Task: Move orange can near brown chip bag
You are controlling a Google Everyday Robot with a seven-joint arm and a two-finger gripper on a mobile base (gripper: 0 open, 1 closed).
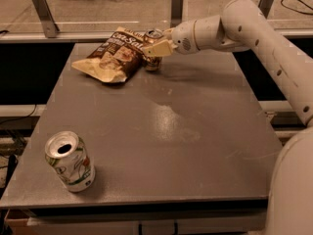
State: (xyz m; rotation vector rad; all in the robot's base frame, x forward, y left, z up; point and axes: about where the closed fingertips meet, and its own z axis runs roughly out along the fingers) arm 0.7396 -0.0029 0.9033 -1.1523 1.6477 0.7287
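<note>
Far end of the grey worktop [195, 141], left of centre: brown chip bag [115, 58] lies flat and crinkled, white "Sea Salt" lettering up, tan edges, chips pictured on its face.

Orange can [152, 63] is upright at the bag's right edge, just beside it and seemingly touching. Silver top shows above the gripper. Cannot tell whether the base sits on the worktop or hangs a hair above it.

Gripper [153, 46] is at the can's upper half, reaching in from the right. Fingers [160, 49] are opening around the can: one pale tan finger crosses its near side, the other is hidden behind it.

White arm [254, 28] runs from the lower right edge of the view, up and across to the far end of the worktop, wrist pointing left toward the bag.

Near left corner, well apart from all that: a white can with green and red print [69, 163], upright, open mouth in its silver top.
</note>
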